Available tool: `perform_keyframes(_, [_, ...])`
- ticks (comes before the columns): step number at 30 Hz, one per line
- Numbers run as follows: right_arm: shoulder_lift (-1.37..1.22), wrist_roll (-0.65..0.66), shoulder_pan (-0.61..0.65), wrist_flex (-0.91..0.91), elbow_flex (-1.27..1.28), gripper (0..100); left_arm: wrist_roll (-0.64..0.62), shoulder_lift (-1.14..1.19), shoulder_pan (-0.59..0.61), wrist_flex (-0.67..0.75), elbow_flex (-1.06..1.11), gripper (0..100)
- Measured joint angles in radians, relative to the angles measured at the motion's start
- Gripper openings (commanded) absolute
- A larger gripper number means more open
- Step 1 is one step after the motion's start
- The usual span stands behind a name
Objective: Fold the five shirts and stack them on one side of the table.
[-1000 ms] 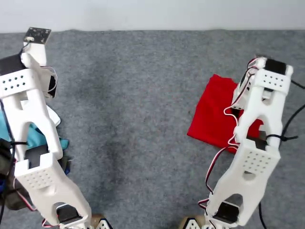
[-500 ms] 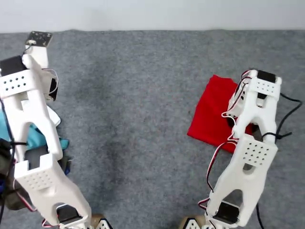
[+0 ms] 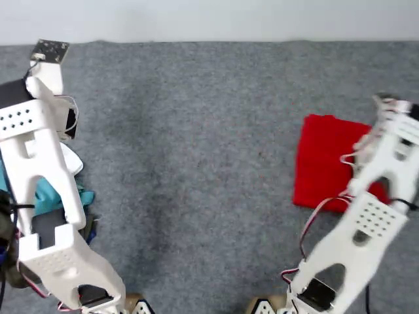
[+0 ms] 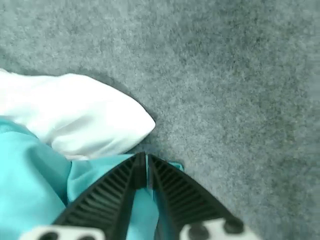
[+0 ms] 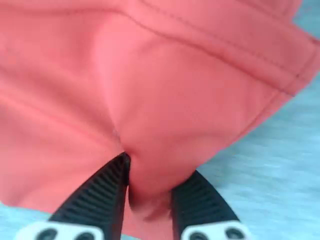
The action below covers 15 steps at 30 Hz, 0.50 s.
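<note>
A folded red shirt (image 3: 327,160) lies at the right side of the grey table, under the right arm. In the right wrist view my right gripper (image 5: 150,172) is shut on a bunched fold of this red shirt (image 5: 165,85). At the left edge a teal shirt (image 3: 46,193) and a white shirt (image 3: 71,160) lie beside the left arm. In the left wrist view my left gripper (image 4: 146,167) is shut with nothing between its fingers, hovering over the teal shirt (image 4: 30,185) next to the white shirt (image 4: 75,112).
Grey carpet-like table surface (image 3: 196,131) spreads between the two arms. A pale wall runs along the far edge. Dark cloth (image 3: 13,261) sits at the near left, partly behind the left arm.
The right arm has swung toward the right edge, dragging the red shirt with it and turning it squarer to the table. The left arm has barely shifted.
</note>
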<state>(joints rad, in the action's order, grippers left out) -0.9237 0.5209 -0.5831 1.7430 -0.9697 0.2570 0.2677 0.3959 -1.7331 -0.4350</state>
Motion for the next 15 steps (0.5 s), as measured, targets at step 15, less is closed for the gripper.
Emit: perform_keyframes(15, [0.0,0.227,-0.201,-0.068,-0.055,23.2,0.0,-0.06,0.0,0.0,0.046,1])
